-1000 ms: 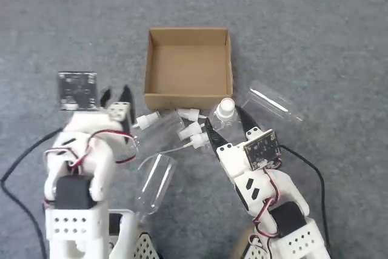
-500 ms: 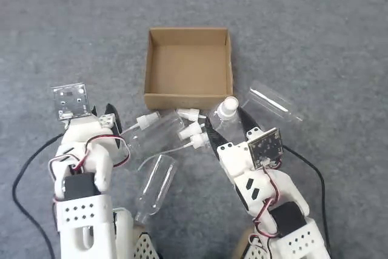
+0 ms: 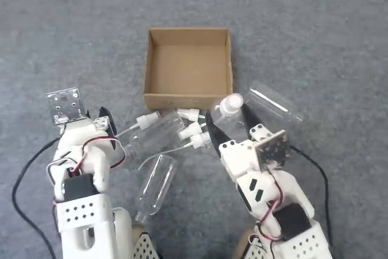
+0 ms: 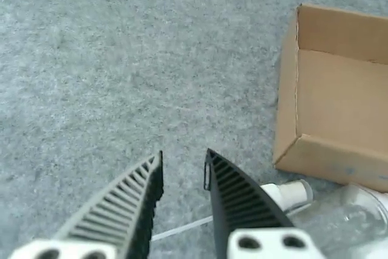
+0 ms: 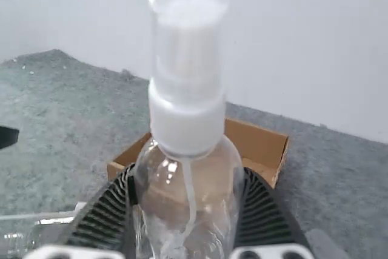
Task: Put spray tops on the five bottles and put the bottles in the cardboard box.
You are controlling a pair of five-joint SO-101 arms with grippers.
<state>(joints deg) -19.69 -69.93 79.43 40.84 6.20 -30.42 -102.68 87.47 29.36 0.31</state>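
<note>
The right hand (image 3: 228,121) clamps an upright bottle (image 5: 185,168), spray top (image 5: 187,65) on, just before the cardboard box's (image 3: 188,98) near right corner. The left hand (image 4: 183,154), jaws slightly parted and holding nothing, hangs over grey carpet (image 3: 321,53) off the near left corner. Other bottles (image 3: 151,130) lie along the front wall.

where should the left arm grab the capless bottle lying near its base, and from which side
Grip the capless bottle around mid-body, coming straight down from above with the jaws across its width. It lies on its side on the carpet, so its rounded flanks are the free opposed faces. The left gripper is open and close by.
</note>
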